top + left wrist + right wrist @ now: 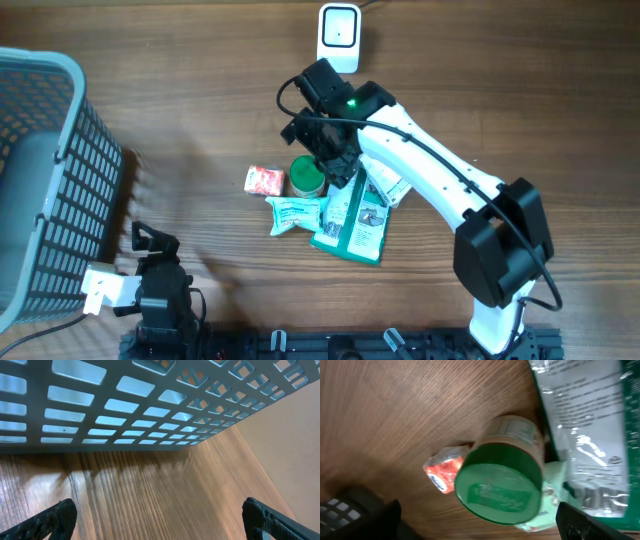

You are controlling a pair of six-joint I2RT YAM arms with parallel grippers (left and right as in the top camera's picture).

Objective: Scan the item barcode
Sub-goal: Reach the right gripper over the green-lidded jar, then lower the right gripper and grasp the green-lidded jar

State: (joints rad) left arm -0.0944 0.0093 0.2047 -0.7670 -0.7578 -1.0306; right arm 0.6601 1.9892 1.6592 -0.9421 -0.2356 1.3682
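Resting beside the basket [50, 150], the left gripper [150, 240] sits idle, fingers apart; centre, the green-lidded jar [305, 180] sits among packets [295, 213]; the right gripper [328, 163] hovers above, fingers spread, seemingly to grasp it; the scanner [339, 35] stands just beyond.

One green-lidded jar [307, 178], one red packet [264, 180], one pale pouch [295, 215], one teal pouch [352, 232]; one basket [60, 70], one scanner [338, 35]
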